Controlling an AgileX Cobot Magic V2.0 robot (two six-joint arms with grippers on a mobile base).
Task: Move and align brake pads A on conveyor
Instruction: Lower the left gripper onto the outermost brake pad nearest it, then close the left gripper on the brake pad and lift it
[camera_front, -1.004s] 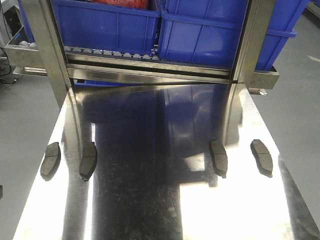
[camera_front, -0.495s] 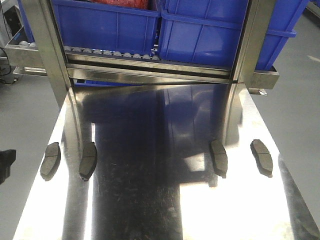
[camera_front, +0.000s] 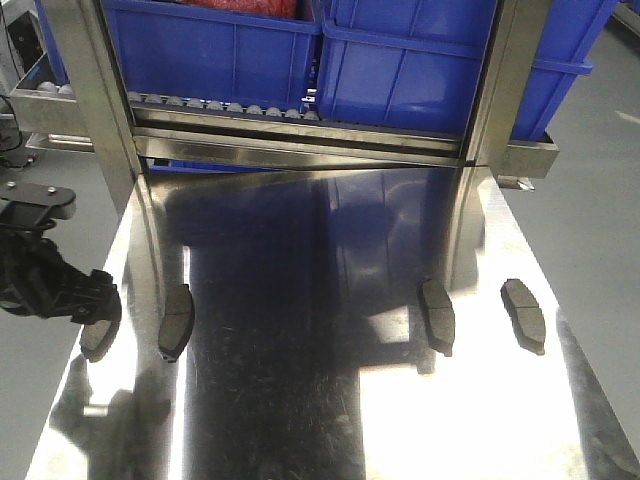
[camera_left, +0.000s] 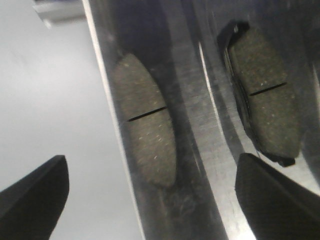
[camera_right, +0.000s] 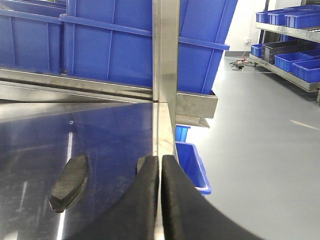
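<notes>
Brake pads A lie on a shiny steel table (camera_front: 300, 400), the conveyor. Two pads are at the left (camera_front: 98, 340) (camera_front: 176, 320) and two at the right (camera_front: 437, 315) (camera_front: 524, 315). My left gripper (camera_front: 98, 305) hovers over the leftmost pad and hides part of it. In the left wrist view that pad (camera_left: 145, 120) lies along the table's edge, its neighbour (camera_left: 265, 100) to the right; the left gripper (camera_left: 155, 200) is open, holding nothing. My right gripper (camera_right: 160, 172) is shut and empty, with a pad (camera_right: 70, 182) to its left.
Blue bins (camera_front: 400, 70) stand on a roller rack behind the table, between two steel uprights (camera_front: 95, 100) (camera_front: 500, 80). The table's left edge (camera_left: 107, 100) drops to grey floor. A small blue bin (camera_right: 192, 165) sits on the floor off the table's right side.
My left arm has come in from the left edge of the front view and now hangs over the leftmost pad. The pads have not moved.
</notes>
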